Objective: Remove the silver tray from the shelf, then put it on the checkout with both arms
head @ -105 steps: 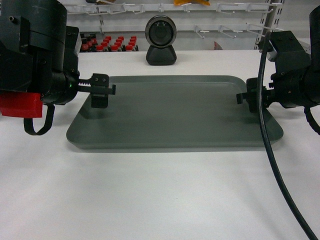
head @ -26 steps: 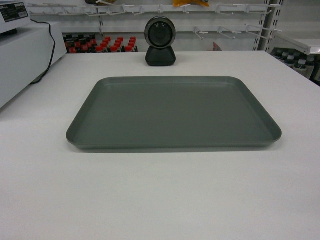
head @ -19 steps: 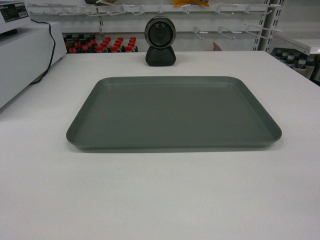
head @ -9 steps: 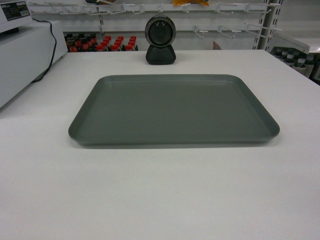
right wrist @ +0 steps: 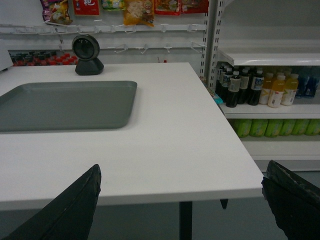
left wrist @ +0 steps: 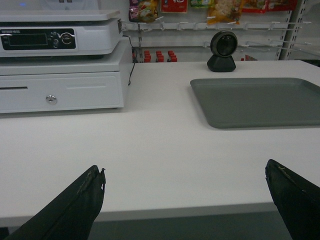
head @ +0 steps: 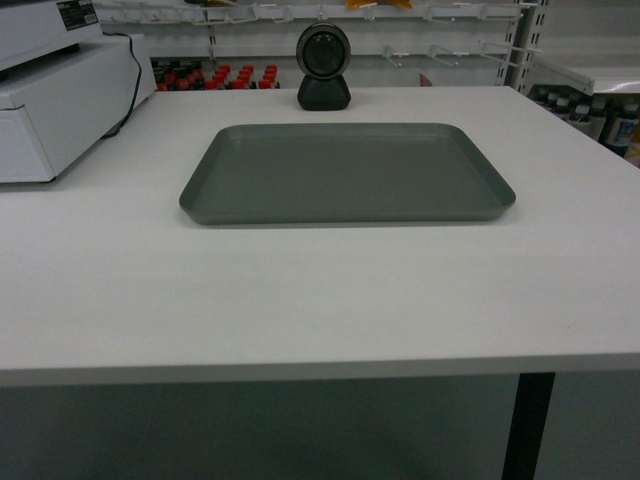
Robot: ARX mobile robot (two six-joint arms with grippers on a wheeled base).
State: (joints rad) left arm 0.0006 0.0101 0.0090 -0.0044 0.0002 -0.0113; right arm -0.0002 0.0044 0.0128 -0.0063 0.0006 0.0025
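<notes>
While a scanner stands behind, the silver tray rests on the checkout.

Left black gripper: matte black fingers spread wide, empty. Right black gripper: same, fingers wide apart. Neither arm in head view.

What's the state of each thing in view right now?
silver tray: flat on the checkout, empty, ungripped.
left gripper: open, clear of the tray.
right gripper: open, clear of the tray.
cash drawer: shut.
scanner: upright behind the tray.
</notes>
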